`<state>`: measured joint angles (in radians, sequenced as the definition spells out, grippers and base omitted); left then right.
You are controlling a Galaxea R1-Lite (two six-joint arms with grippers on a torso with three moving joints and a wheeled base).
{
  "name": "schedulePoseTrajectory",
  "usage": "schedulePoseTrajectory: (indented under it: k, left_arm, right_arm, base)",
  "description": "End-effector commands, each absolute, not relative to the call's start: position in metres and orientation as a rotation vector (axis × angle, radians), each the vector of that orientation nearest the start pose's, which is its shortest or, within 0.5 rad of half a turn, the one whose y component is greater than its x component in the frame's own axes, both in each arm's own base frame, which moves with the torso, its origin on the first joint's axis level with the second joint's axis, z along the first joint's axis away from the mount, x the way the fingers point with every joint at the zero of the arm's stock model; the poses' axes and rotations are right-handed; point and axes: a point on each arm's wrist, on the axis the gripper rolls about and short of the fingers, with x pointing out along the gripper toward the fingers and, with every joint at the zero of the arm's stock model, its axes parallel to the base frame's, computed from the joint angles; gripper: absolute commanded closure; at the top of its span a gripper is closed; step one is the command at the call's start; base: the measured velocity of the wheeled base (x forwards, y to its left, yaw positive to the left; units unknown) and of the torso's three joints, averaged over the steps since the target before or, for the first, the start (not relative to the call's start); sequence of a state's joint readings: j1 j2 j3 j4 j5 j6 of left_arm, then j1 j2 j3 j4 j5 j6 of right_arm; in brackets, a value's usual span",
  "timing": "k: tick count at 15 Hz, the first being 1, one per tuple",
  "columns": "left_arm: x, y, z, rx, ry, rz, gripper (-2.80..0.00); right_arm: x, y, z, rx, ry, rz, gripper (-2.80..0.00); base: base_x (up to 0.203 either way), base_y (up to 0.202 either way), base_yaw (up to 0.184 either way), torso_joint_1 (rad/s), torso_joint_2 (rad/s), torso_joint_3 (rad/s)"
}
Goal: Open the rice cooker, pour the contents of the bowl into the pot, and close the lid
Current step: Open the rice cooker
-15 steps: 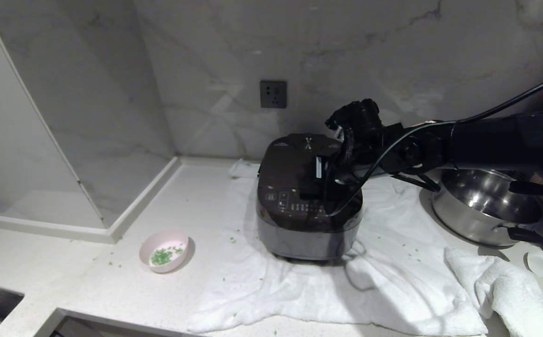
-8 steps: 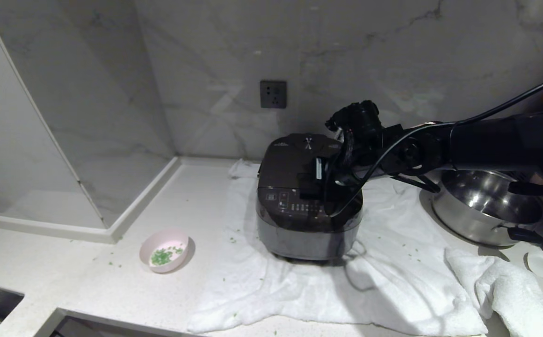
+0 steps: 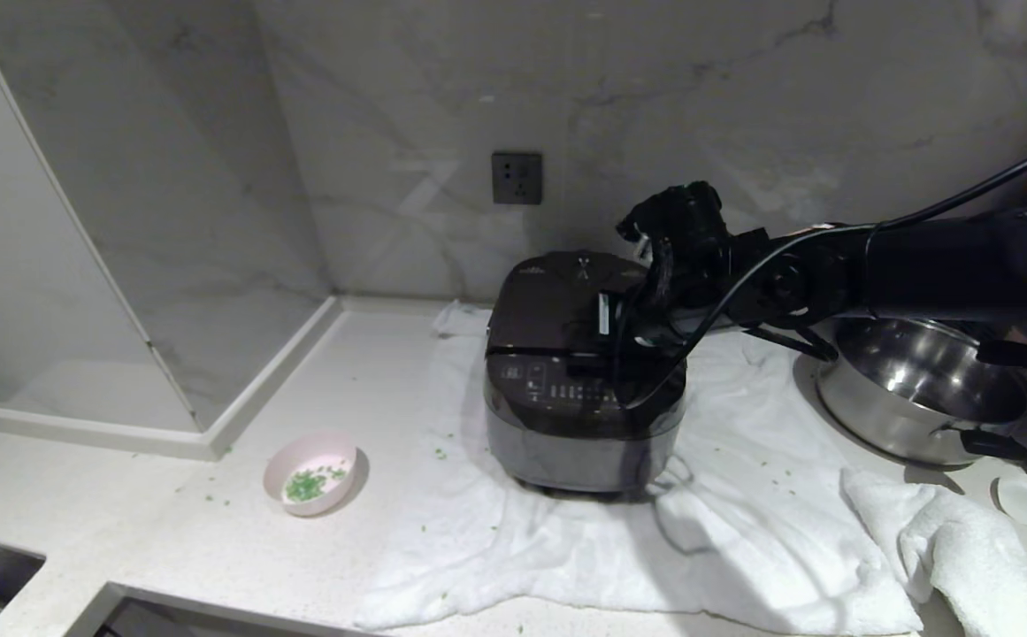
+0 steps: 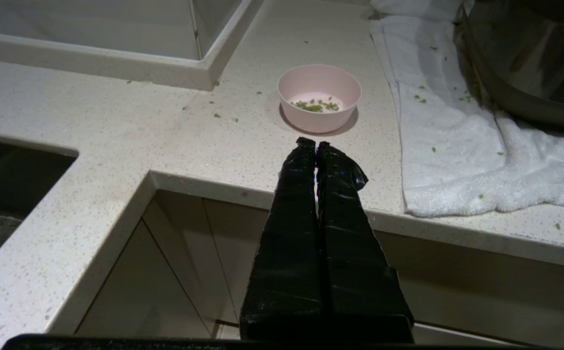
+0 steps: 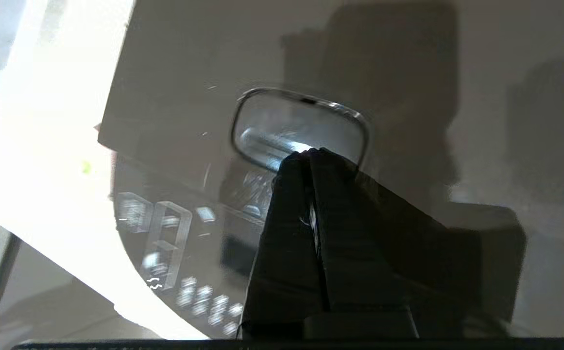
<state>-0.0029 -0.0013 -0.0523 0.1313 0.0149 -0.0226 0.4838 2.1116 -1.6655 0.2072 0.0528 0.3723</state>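
Right claw [image 5: 309, 154] together, tips on lid [image 3: 557, 305] release button [image 5: 297, 127] | left claw [image 4: 316, 146] together, parked near bowl [image 4: 319, 97]

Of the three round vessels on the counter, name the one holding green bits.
The small pink bowl, alone on the bare counter left of the towel. The rice cooker on the towel is dark and boxy; the steel pan at right looks empty.

Head camera looks forward and down over the counter [image 3: 124, 522]. Left wrist camera sits low off the counter edge, facing the bowl [image 4: 319, 97], which is also in the head view. Right wrist camera is close above the lid [image 5: 311, 58], looking down.
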Motion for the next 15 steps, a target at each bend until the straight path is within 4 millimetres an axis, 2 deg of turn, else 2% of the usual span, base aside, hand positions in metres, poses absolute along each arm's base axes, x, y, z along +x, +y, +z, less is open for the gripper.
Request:
schedulePoseTrajectory:
  k: [1,10,15]
  left_arm:
    - [-0.027,0.0,0.076,-0.022,0.078,0.013,0.0]
    - [-0.027,0.0,0.076,-0.022,0.078,0.013,0.0]
    - [-0.027,0.0,0.076,-0.022,0.078,0.013,0.0]
  right_arm:
    - [0.365,0.199,0.209,0.22,0.683,0.413,0.0]
    - [0.331,0.212,0.261,0.233,0.523,0.51,0.0]
    - [0.298,0.216,0.289,0.236,0.461,0.567,0.0]
  base:
    - [0.0,0.0,0.0,0.0,0.0,0.0]
    - [0.0,0.0,0.0,0.0,0.0,0.0]
    - [0.0,0.0,0.0,0.0,0.0,0.0]
